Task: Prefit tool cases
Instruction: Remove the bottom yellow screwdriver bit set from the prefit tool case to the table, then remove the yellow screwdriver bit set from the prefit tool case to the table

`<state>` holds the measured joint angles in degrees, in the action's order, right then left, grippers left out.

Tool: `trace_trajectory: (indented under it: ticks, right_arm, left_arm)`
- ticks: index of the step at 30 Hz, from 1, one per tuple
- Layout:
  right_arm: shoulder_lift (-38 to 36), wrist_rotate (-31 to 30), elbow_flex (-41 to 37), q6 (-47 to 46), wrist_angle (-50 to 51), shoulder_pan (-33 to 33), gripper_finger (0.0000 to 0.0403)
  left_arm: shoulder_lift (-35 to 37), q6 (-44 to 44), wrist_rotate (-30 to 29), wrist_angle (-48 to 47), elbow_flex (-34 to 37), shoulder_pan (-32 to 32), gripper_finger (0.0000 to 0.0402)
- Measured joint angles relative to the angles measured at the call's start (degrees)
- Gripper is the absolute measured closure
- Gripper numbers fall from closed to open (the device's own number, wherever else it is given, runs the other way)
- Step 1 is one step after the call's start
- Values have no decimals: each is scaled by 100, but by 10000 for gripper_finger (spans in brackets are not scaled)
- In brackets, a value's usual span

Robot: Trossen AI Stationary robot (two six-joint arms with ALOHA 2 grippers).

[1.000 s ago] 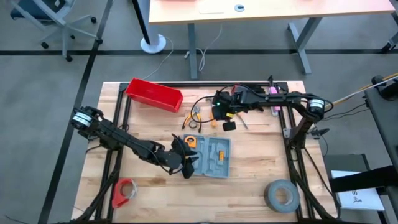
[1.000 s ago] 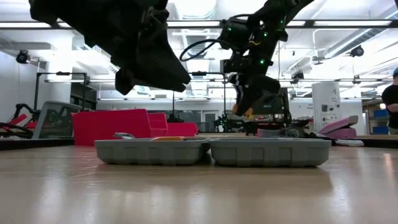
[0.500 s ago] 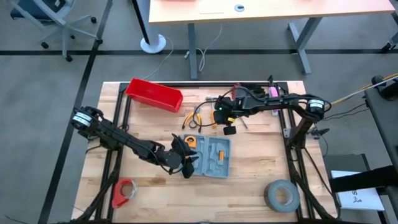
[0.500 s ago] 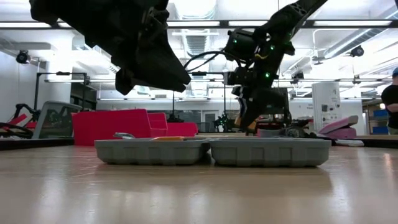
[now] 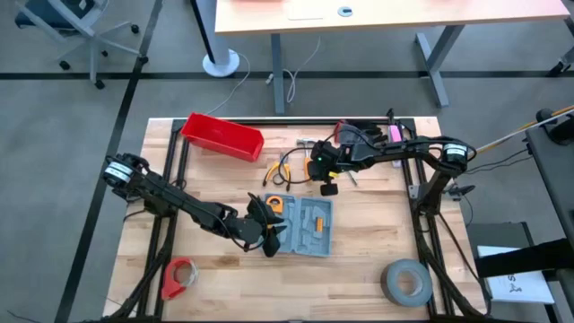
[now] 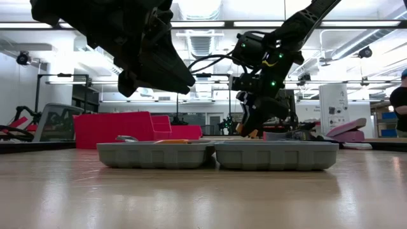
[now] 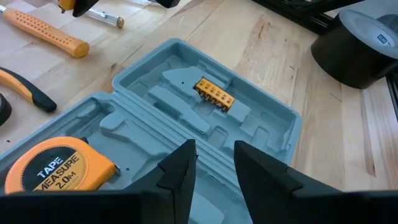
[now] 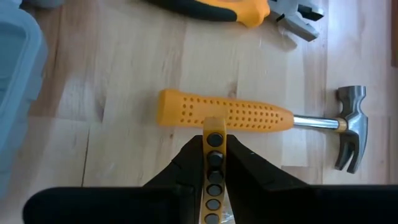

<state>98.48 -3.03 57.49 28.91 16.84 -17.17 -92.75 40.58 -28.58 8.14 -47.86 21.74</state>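
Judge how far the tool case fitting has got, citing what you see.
Done: tape measure and a yellow bit holder sit in the open tool case. In hand: right gripper grips another bit strip. Left: hammer and pliers lie loose.

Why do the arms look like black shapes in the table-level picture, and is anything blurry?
Low view: bright ceiling lights behind backlight the left gripper into a silhouette, and the near table is soft. Left wrist view: its own fingers and the tool case are sharp.
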Motion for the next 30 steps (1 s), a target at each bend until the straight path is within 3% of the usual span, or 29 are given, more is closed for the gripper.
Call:
trace_trajectory:
  ticks: [6,19,30]
  right_arm:
    - [0,-245,0,6,7,2,365]
    - [0,-302,0,-242,52,4,305]
    - [-2,-72,0,-765,332,438,304]
  left_arm:
    - [2,2,0,0,0,0,279]
    - [0,2,10,0,-1,2,282]
    - [2,39,37,0,0,2,277]
